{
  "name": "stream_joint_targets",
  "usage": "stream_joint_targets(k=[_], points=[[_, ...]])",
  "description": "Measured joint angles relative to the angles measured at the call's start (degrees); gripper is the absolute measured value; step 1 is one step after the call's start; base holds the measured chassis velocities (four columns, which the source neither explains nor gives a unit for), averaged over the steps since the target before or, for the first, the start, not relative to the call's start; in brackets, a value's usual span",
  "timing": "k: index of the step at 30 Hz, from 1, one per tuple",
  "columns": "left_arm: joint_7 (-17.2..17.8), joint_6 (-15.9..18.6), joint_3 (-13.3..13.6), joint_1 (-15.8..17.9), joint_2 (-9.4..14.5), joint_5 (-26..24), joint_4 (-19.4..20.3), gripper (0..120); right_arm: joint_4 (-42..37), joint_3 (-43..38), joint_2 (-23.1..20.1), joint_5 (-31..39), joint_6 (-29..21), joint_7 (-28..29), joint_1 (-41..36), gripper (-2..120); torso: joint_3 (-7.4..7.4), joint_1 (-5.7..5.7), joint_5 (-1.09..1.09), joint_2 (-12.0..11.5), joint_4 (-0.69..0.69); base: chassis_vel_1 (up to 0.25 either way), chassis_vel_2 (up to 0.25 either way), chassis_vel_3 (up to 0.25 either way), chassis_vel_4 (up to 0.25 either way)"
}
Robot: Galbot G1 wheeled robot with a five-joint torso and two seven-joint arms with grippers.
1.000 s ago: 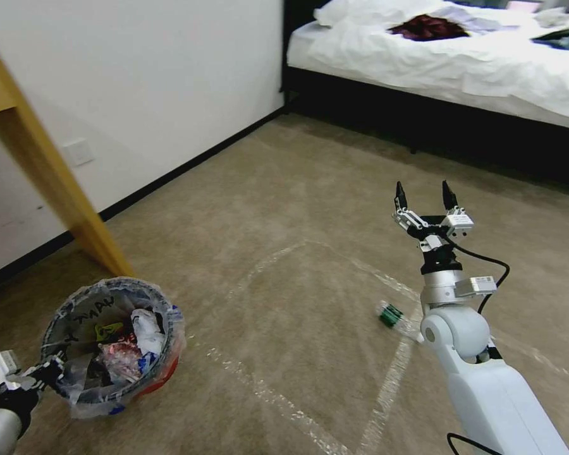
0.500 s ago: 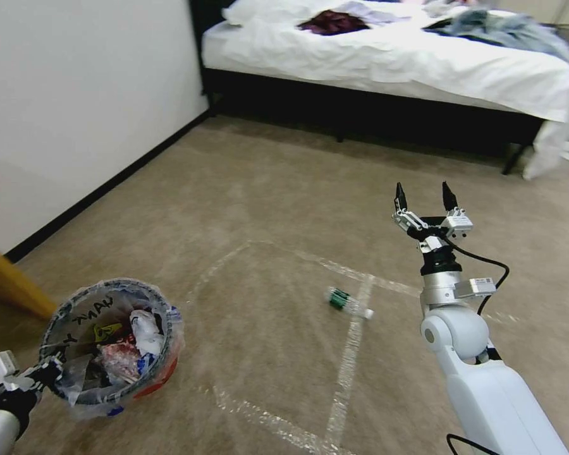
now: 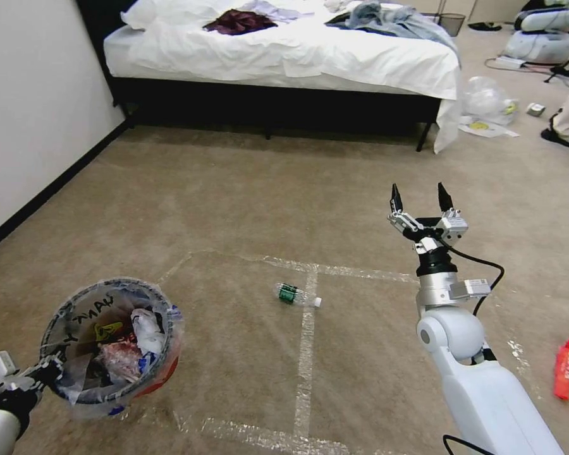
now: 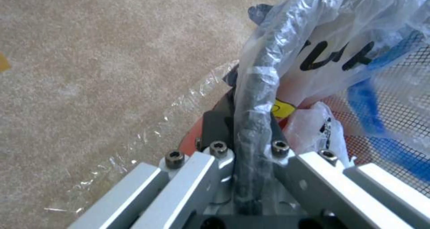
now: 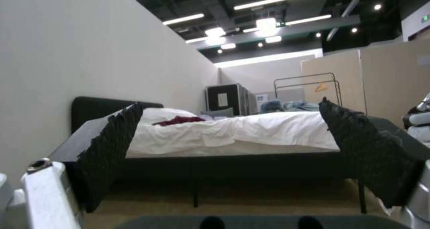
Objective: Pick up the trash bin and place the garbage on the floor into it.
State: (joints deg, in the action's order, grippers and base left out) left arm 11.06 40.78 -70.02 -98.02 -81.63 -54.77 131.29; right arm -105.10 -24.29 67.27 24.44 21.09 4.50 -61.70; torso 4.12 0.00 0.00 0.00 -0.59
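The left gripper (image 4: pixel 244 128) clamps the trash bin (image 3: pixel 110 344) rim; the right gripper (image 3: pixel 417 197) hovers spread-fingered above the floor (image 3: pixel 234 202) beyond a green-labelled bottle (image 3: pixel 295 295).

Open floor (image 3: pixel 234 208) lies bare all around the bottle (image 3: pixel 295 294), so my right gripper (image 3: pixel 417 197), jaws apart and raised, can reach it from any side. The bed (image 3: pixel 284 57) blocks the far end, the wall (image 3: pixel 25 107) my left side.
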Motion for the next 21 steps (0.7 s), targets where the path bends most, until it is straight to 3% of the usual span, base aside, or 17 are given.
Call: stream_joint_targets(k=[21], points=[[-0.04,-0.1,0.31,0.17,-0.55,0.26,-0.05,0,0.32,-0.26,-0.02,-0.34,0.42,0.07,-0.4,100,0.0,0.0,0.0,0.0,-0.06,0.0,0.0,0.0,0.0]])
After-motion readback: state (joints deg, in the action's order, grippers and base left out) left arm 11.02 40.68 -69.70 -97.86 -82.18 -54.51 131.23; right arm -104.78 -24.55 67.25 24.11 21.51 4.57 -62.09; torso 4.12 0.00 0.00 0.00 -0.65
